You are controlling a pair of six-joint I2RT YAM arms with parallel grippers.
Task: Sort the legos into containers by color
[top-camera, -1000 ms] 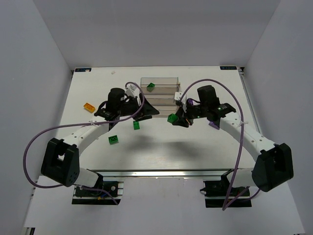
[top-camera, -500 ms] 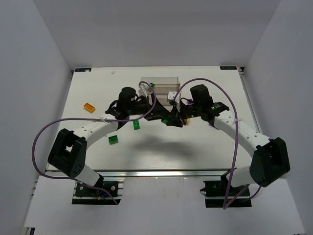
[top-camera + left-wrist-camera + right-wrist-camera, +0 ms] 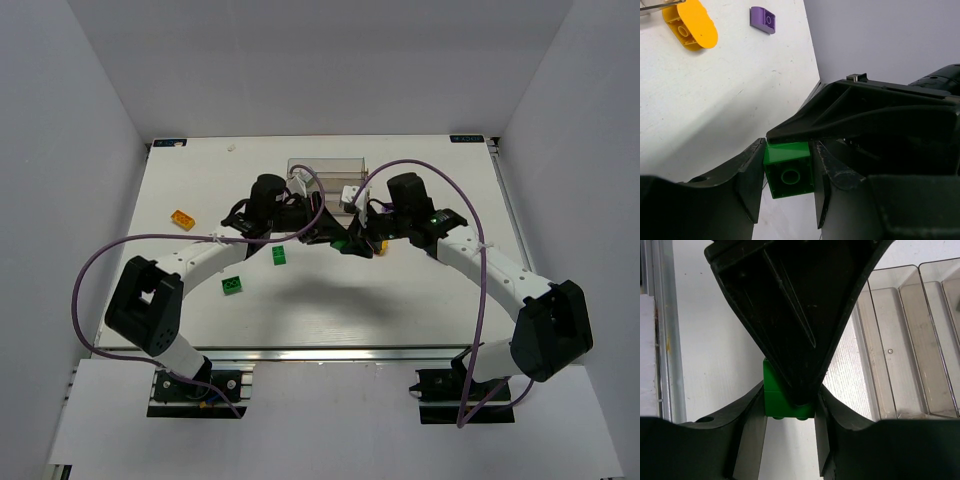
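The left tool (image 3: 788,167) and the right tool (image 3: 789,402) each clamp one of two joined green bricks (image 3: 790,176), their fingers crossing on them, just off the near end of the containers (image 3: 325,163). On the worktop (image 3: 420,290), a third green brick (image 3: 279,257) and a fourth green brick (image 3: 233,285) lie near the containers' near-left corner. An orange brick (image 3: 181,218) lies well to their left. A yellow oval piece (image 3: 690,25) lies just beside the containers, with a purple brick (image 3: 762,20) slightly farther off.

green legos (image 3: 232,285) (image 3: 279,257) (image 3: 788,170) 5 | orange-yellow legos (image 3: 181,218) (image 3: 690,25) 2 | purple legos (image 3: 762,20) 1 | arms (image 3: 190,265) (image 3: 490,270) 2
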